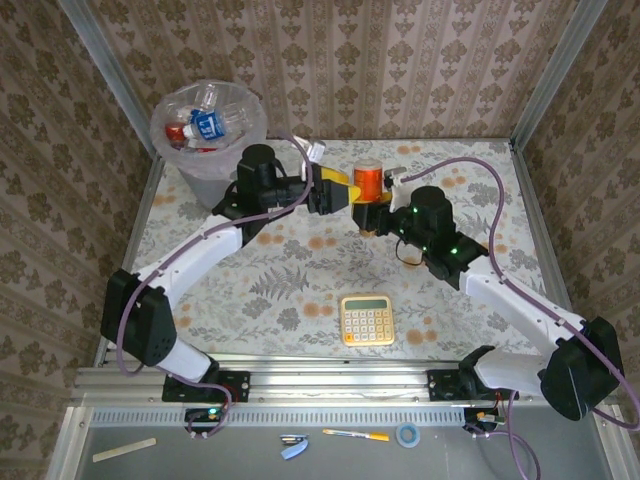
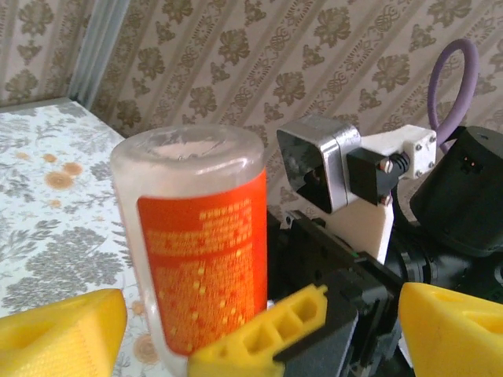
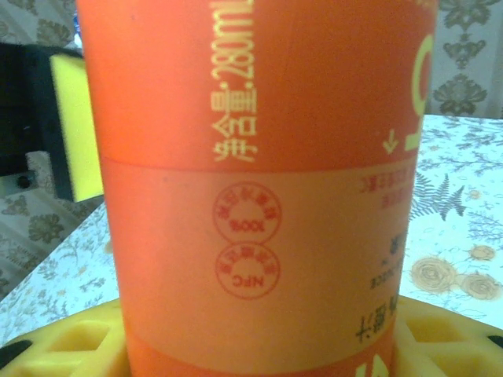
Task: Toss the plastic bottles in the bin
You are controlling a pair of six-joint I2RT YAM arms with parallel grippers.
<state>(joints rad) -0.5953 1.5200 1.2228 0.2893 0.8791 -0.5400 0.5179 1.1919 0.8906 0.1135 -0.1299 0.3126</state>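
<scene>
Flowery bench [image 1: 300,290] seen from above, boxed in by wallpapered walls. Toward the back, in the middle and up off the surface: a clear bottle [image 1: 367,180] with an orange label, upside down in the air between the two arms. Pinched low down by the right end effector [image 1: 371,208], yellow fingers [image 3: 71,345] snug against both sides of the label in the right wrist view. Label packed with pale and red print, some sideways, some upside down, plus two round red stamps.

Left end effector [image 1: 338,187] on the left side of the same bottle, spread wide. From the left wrist, yellow fingers [image 2: 63,338] down in the bottom corners, bottle just inside the left one, big gap over to the other. Can't tell whether touching the plastic or only just beside it.

Grey bin [image 1: 200,172] with a whitish liner off in the back left corner, near the left arm's upper joint. Already a few bottles [image 1: 207,125] lying inside, red and blue labels showing.

Yellow calculator [image 1: 367,320] flat near the front edge, well apart from everything else. Pen [image 1: 355,435] and a roll of tape [image 1: 407,434] down on the ledge in front of the arm bases.
</scene>
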